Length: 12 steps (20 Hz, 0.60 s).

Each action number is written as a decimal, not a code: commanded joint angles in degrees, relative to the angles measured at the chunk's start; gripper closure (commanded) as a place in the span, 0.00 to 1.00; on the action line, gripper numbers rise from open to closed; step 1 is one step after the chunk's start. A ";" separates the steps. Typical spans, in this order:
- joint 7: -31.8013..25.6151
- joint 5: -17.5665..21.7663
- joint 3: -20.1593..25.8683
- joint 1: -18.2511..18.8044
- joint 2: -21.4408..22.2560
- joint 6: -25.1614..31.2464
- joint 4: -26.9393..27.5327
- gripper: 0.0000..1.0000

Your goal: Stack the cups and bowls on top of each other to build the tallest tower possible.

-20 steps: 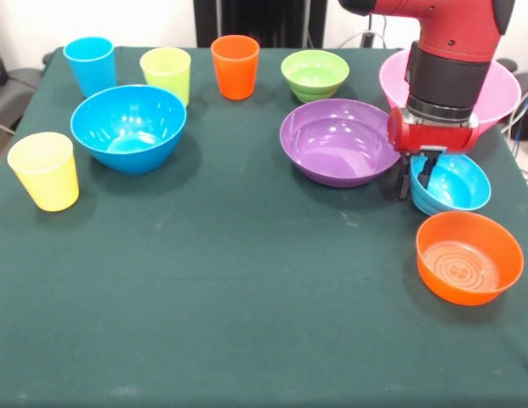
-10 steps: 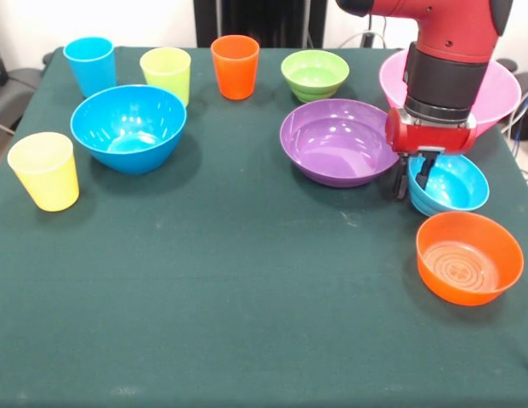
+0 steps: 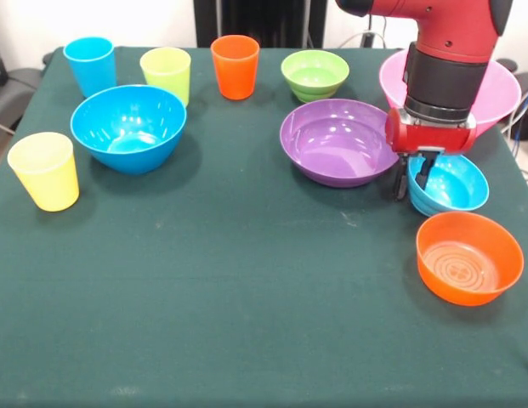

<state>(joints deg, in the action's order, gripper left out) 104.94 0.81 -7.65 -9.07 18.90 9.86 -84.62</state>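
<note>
My gripper (image 3: 414, 180) straddles the left rim of the small light-blue bowl (image 3: 455, 185), one finger inside and one outside, shut on it. The orange bowl (image 3: 469, 257) sits just in front of it. The purple bowl (image 3: 336, 140) lies to its left, and the pink bowl (image 3: 500, 89) is behind the arm. The green bowl (image 3: 315, 74) and the deep blue bowl (image 3: 127, 127) stand apart. The blue cup (image 3: 90, 65), lime cup (image 3: 166, 74) and orange cup (image 3: 235, 65) line the far edge. The yellow cup (image 3: 44, 170) is at the left. No tower is in view.
A dark green cloth (image 3: 246, 289) covers the table. The red arm (image 3: 451, 42) comes down over the pink bowl and hides part of it. The purple bowl's rim is close to the outer finger.
The gripper and the light-blue bowl have shifted very slightly up and left together. Everything else is where it was.
</note>
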 commanded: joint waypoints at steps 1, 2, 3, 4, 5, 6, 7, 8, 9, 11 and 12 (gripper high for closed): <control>6.02 0.43 2.98 1.57 -4.39 -0.03 3.15 1.00; 5.84 0.51 3.00 1.66 -4.38 0.11 3.30 1.00; 5.74 0.53 3.16 1.80 -4.35 0.23 3.30 1.00; 5.58 0.69 3.05 1.73 -4.34 0.25 3.41 1.00; 5.49 0.76 3.13 1.82 -4.33 0.26 3.42 1.00; 5.40 0.84 3.21 1.90 -4.33 0.26 3.43 1.00; 5.36 0.90 3.33 2.00 -4.35 0.15 3.41 1.00; 5.37 0.93 3.32 2.01 -4.43 0.06 3.45 1.00; 5.34 0.98 3.37 2.07 -4.45 0.04 3.46 1.00; 4.89 1.54 3.66 2.33 -4.47 -0.66 3.50 1.00; 4.66 1.80 3.99 2.60 -4.44 -1.03 3.42 1.00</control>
<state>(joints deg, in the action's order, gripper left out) 104.94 0.81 -7.64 -8.73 19.03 9.87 -83.39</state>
